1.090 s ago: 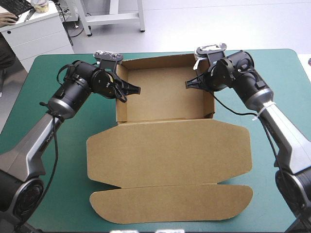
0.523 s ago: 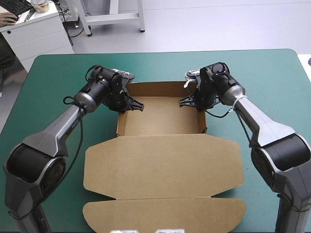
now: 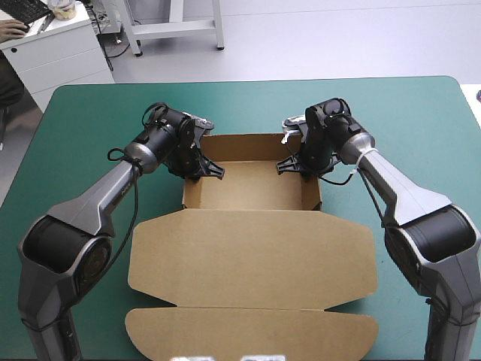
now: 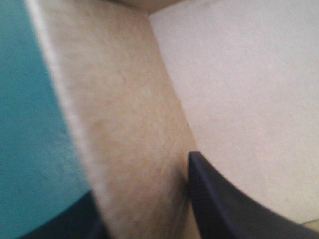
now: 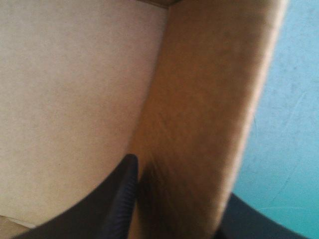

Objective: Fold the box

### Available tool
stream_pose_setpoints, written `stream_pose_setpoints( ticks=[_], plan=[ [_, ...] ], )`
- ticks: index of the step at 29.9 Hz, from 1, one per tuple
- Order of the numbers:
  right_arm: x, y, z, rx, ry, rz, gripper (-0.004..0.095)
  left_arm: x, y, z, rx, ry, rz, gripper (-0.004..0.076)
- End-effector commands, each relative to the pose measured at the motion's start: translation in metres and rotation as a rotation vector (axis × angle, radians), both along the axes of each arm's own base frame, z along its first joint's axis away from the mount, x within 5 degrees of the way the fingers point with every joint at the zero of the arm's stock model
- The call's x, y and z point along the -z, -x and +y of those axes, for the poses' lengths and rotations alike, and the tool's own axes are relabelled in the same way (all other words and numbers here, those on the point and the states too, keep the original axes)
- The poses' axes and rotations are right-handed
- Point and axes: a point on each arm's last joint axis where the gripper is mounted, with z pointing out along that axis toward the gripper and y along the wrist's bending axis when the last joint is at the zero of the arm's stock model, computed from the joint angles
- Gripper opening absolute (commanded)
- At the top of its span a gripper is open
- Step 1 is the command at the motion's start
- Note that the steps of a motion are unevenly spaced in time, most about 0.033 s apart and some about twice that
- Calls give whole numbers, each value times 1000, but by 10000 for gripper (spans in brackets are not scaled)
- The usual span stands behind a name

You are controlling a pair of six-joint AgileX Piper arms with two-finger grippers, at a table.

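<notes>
Desk (image 3: 83, 128), teal-green: carries all.
Box (image 3: 252, 248), brown: mid-desk, open tray w/ walls up on far side, lid + front flap flat toward near edge.
Left gripper (image 3: 204, 170): partly open and opening, astride tray's left wall, one black finger inside, one outside.
Right gripper (image 3: 295, 165): same on right wall, board betw. fingers.
</notes>
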Motion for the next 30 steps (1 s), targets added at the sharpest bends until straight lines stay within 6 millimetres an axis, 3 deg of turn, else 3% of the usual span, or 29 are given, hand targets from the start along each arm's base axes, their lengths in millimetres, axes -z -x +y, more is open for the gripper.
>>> stream_pose_setpoints(
  ticks=[1,3,5,13,21,26,30],
  plan=[
    [-28,11,0,-32,-30,-32,612,-19,11,-6,23,47,-10,496],
    [-28,11,0,-32,-30,-32,783,-19,11,-5,-13,48,-8,606],
    [-28,11,0,-32,-30,-32,874,-19,10,-5,-30,50,-8,645],
    [-40,15,-1,-41,-45,-71,886,-29,14,-4,-30,71,-24,644],
    [-86,36,-11,-72,-86,-192,886,-90,39,13,2,110,-204,643],
    [-121,55,-20,-82,-125,-296,886,-145,73,36,43,106,-375,629],
    [-144,71,-27,-90,-146,-358,886,-186,108,61,32,92,-515,533]
  ],
)
